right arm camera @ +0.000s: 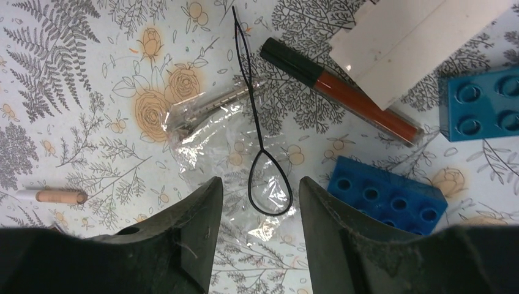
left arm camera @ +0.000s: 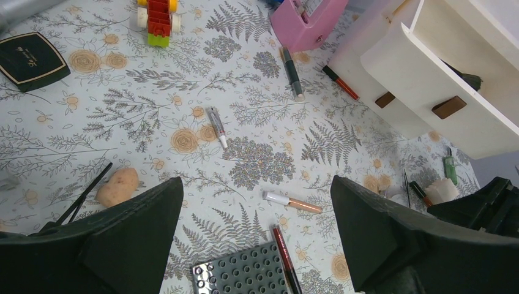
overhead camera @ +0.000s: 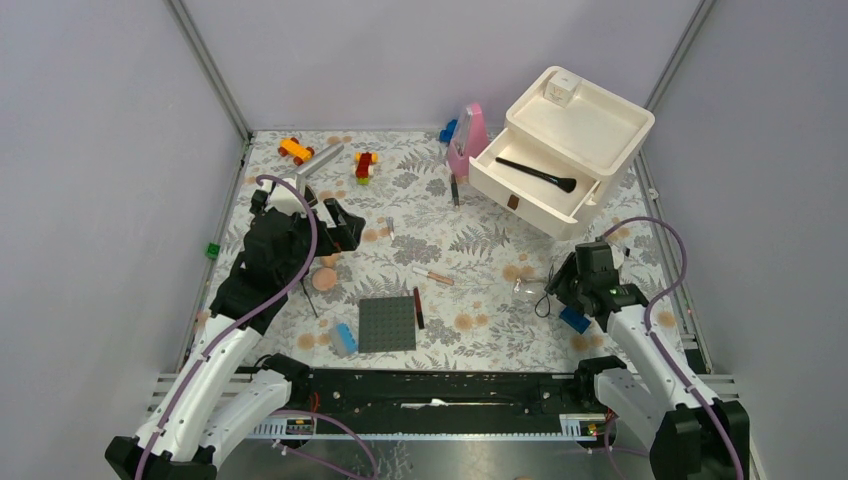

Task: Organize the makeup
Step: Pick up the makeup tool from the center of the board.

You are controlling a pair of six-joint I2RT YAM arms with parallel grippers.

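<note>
Close to the table's near edge, over by its right edge, my right gripper hangs low with its fingers half spread. Between them lies the looped end of a thin black wire tool, resting on a crumpled clear plastic wrapper. I cannot tell whether either finger touches the wire. Just beside it sit two blue toy bricks and a glossy red stick with a black cap.

At the middle of that near edge lies a grey studded plate. A slim red-and-black stick lies along its right side, and a light blue brick sits at its left.

A little farther in, a pale pink stick with a white cap lies on the floral cloth. To its left, a round peach puff lies just beside a thin black brush.

My left gripper hovers above the left-centre of the table, its fingers spread wide, holding nothing.

Beyond lie a small white tube, a dark slim stick with a pale tip and, toward the left edge, a square black compact.

At the far right corner stands a white plastic drawer unit, its drawer pulled out with a black-bristled brush inside. A pink box stands just left of it. An orange toy car and a red brick car sit near the far edge.
</note>
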